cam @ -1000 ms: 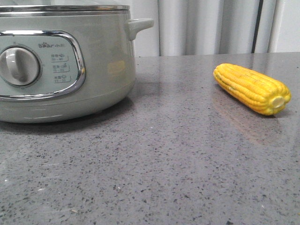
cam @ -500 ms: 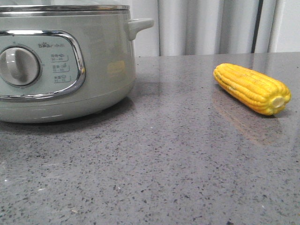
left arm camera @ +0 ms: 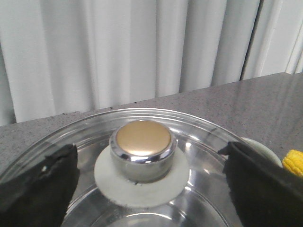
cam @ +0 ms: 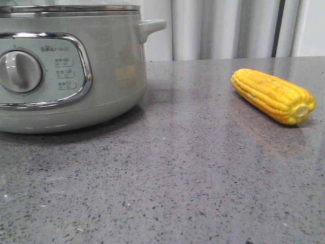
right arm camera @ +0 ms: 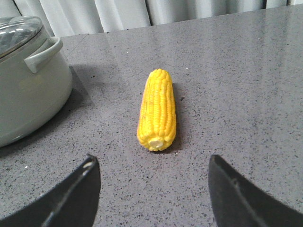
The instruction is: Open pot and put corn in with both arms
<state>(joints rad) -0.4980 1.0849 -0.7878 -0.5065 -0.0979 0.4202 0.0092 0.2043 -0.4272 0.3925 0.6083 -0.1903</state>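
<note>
The pale grey-green pot [cam: 66, 71] stands at the left of the table, its glass lid [left arm camera: 199, 142] on. The lid's chrome knob [left arm camera: 143, 149] sits between my left gripper's [left arm camera: 150, 168] open black fingers, which do not touch it. The yellow corn [cam: 272, 95] lies on the table at the right, pale cut end toward the front. In the right wrist view the corn [right arm camera: 157, 110] lies just beyond my right gripper [right arm camera: 154, 165], which is open and empty, fingers apart on either side. A bit of corn [left arm camera: 293, 163] shows in the left wrist view. Neither gripper shows in the front view.
The grey speckled counter [cam: 177, 173] stretches between pot and corn. The pot's side handle [cam: 151, 26] points toward the corn and also shows in the right wrist view [right arm camera: 42, 53]. White curtains [cam: 228, 28] hang behind the table.
</note>
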